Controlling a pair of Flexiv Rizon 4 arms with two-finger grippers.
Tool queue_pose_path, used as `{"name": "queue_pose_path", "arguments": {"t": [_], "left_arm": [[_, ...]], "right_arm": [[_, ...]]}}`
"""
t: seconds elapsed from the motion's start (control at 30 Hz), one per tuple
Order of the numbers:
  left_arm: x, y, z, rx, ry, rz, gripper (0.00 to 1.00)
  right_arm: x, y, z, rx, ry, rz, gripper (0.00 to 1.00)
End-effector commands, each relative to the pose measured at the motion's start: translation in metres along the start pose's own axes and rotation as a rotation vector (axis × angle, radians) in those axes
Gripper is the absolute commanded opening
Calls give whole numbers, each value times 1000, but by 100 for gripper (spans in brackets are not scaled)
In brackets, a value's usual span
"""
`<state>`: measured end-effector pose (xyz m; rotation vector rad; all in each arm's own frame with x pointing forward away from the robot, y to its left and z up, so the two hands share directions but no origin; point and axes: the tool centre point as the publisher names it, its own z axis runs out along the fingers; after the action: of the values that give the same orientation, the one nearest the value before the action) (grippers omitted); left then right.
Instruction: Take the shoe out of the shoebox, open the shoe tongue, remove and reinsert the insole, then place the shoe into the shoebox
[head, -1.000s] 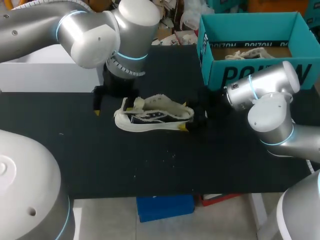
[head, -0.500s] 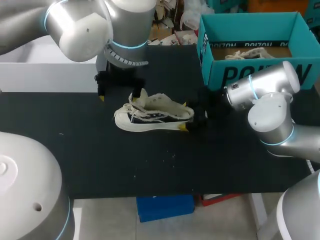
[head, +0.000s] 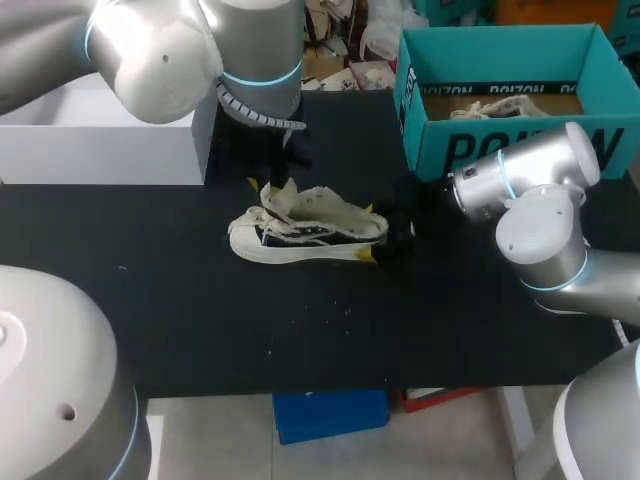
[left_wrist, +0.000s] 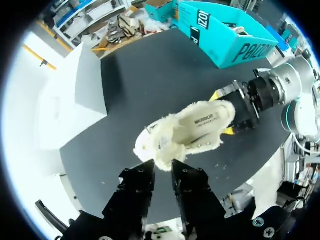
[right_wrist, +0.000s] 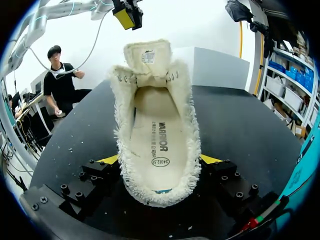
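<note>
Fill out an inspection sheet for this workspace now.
surface: black table, a few pale specks.
job's things: shoe upright outside the shoebox, tongue raised, insole in; a pale item lies in the shoebox.
clutter: white box at the left rear.
grippers: right gripper shut on the shoe's heel; left gripper by the tongue, state unclear.
cables: wire beside the right gripper.
surroundings: a person in the background, clutter behind the table.

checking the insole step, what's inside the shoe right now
A cream insole lies flat inside the shoe, printed side up. Its toe end is hidden under the raised tongue.
</note>
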<state>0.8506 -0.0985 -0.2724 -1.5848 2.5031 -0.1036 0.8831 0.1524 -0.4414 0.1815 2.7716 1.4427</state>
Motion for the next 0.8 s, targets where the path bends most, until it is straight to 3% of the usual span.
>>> {"name": "queue_pose_path", "arguments": {"t": [0.03, 0.57, 0.8], "left_arm": [[10, -25, 12, 6, 98, 632, 0], [10, -25, 12, 6, 98, 632, 0], [10, -25, 15, 165, 242, 812, 0]], "right_arm": [[0, -3, 2, 2, -1, 1, 0], [0, -3, 2, 2, -1, 1, 0], [0, -3, 2, 2, -1, 1, 0]]}}
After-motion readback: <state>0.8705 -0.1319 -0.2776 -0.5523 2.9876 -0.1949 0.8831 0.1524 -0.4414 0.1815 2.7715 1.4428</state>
